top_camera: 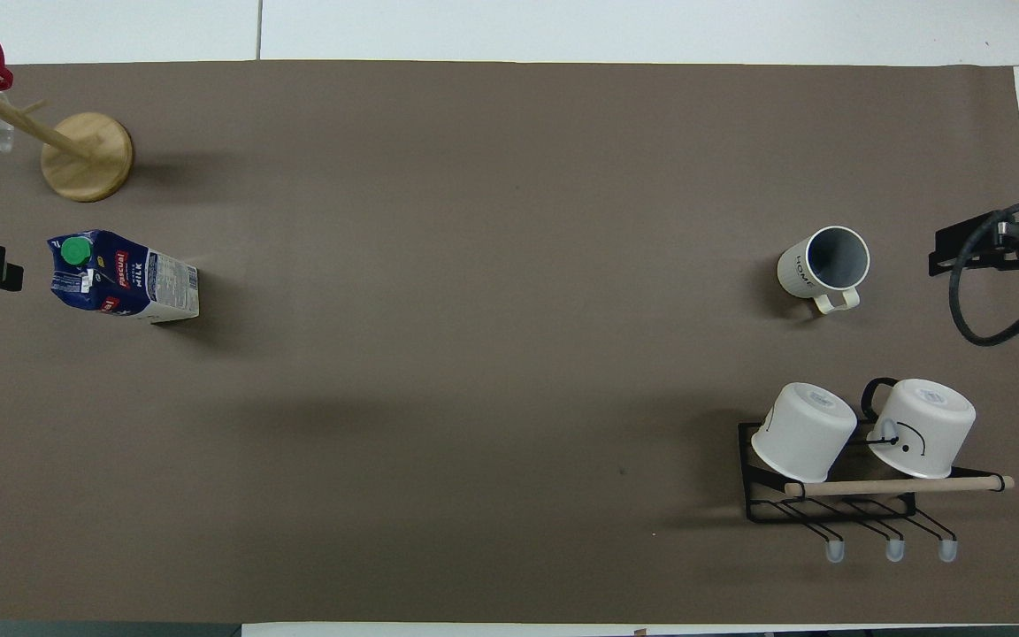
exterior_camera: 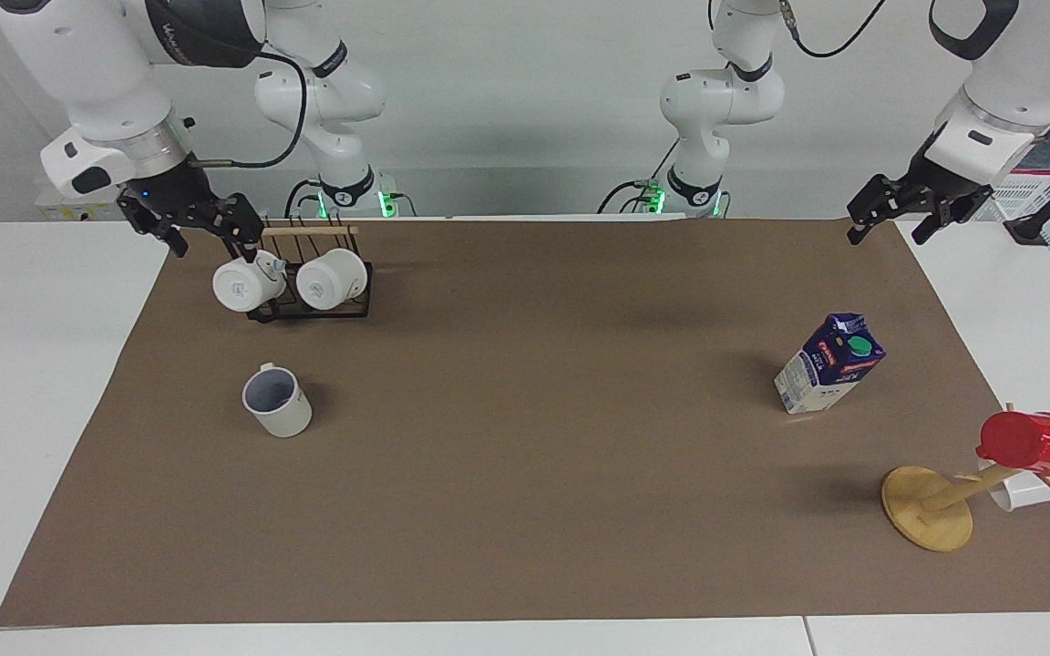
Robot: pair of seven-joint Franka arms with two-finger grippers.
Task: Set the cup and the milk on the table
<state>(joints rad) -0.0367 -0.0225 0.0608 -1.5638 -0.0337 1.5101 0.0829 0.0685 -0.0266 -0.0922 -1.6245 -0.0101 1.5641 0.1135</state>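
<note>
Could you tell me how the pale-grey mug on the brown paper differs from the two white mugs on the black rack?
The grey mug stands upright on the brown paper, mouth up; the two white mugs hang tilted on the black rack, bottoms showing. The grey mug shows a bluish-grey inside; the white mugs' insides are hidden. The grey mug is farther from the robots than the white mugs. All have a handle, and neither gripper holds any.
</note>
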